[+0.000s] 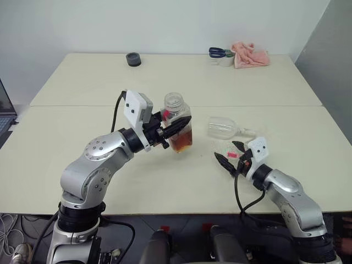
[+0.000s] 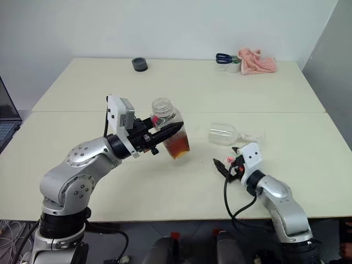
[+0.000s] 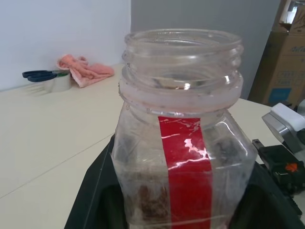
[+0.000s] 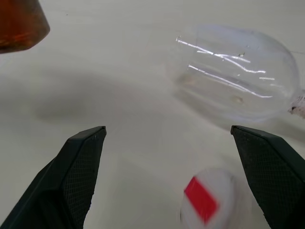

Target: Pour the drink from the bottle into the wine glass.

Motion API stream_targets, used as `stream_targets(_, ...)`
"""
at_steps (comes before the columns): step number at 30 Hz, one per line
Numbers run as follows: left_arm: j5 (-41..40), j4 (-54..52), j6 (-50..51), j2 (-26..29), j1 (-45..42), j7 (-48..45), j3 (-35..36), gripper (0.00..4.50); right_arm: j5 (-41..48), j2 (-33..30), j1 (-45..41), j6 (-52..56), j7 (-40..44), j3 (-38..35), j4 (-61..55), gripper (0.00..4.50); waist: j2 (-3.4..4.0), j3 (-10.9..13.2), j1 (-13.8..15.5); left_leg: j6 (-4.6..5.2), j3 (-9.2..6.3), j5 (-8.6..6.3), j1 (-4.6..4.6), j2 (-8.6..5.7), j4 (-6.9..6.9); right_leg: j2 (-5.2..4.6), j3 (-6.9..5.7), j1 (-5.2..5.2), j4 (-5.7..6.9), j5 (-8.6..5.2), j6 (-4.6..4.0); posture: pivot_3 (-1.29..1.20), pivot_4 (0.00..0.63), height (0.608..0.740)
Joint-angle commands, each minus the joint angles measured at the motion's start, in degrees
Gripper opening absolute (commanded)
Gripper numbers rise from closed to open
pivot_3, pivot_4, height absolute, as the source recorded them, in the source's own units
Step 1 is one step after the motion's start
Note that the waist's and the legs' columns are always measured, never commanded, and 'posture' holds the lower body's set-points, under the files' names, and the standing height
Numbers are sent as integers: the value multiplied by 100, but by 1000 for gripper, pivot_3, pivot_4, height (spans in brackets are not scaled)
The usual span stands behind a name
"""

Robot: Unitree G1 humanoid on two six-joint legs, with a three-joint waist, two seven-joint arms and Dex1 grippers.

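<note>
cream table (image 1: 82, 159) — white wall | left gripper (image 1: 175, 127) clamps bottle (image 1: 179, 124) | right gripper (image 1: 231, 154) spread

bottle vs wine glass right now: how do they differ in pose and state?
The bottle is roughly upright, off the table in the shut left claw; the wine glass lies on its side on the table, ungripped, ahead of the open right claw. The bottle holds amber drink low down; the wine glass looks empty. The bottle has a red label strip; the wine glass is plain. Both are clear and open-mouthed; the cap lies on the table.
</note>
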Motion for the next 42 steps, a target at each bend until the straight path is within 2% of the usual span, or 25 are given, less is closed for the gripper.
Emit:
stream_targets(1,2,-192,-158,11,-100,19,144,1841,149,65,-123,132,-70,-119,-114,4462,0,0,3,0,1,0,0,-2,0,-1,1,0,0,0,0,0,150,740)
stream_targets(7,10,-191,-146,40,-93,55,195,1841,60,-64,-116,-180,122,-124,-237,4462,0,0,4,0,0,0,-1,-2,1,-2,0,0,0,0,0,0,150,740)
stream_targets(10,98,-103,-191,109,-84,160,363,1841,479,-199,-98,-242,607,-188,-558,4462,0,0,-3,0,0,0,0,-2,1,-2,0,0,0,0,0,0,150,740)
stream_targets(14,842,586,-531,186,-292,841,711,1841,1352,-839,-228,32,1678,-280,-1097,4462,0,0,-1,1,-3,0,2,-1,2,0,-3,2,0,0,0,0,150,740)
stream_targets(17,1474,1506,-1033,295,-551,1272,920,1841,2266,-1210,-1014,553,2111,-466,-1154,4462,0,1,-22,2,-2,-1,4,-1,3,2,-3,3,1,0,0,0,150,740)
stream_targets(20,1997,2331,-1583,299,-859,1681,1023,1841,2660,-1279,-1851,857,2222,-414,-930,4462,-2,0,-29,2,-7,-1,5,0,1,4,-8,1,2,1,0,0,150,740)
stream_targets(26,2272,3507,-2506,5,-1139,2019,1263,1841,2705,-880,-2637,1023,2048,-64,-655,4462,-7,-3,32,1,-20,0,-16,-16,3,-19,-20,-3,-8,2,-2,0,150,740)
stream_targets(34,2276,4910,-3792,-68,-1207,1833,1528,1841,2460,-699,-2531,859,2155,177,-584,4462,-11,-5,28,1,-24,0,-17,-17,8,-20,-23,-4,-4,2,-2,0,150,740)
stream_targets(42,2144,5771,-4135,-98,-1163,1657,1656,1841,2417,-684,-2500,828,2080,103,-573,4462,-13,-6,18,1,-26,0,-15,-14,8,-15,-25,-4,-1,2,-2,0,150,740)
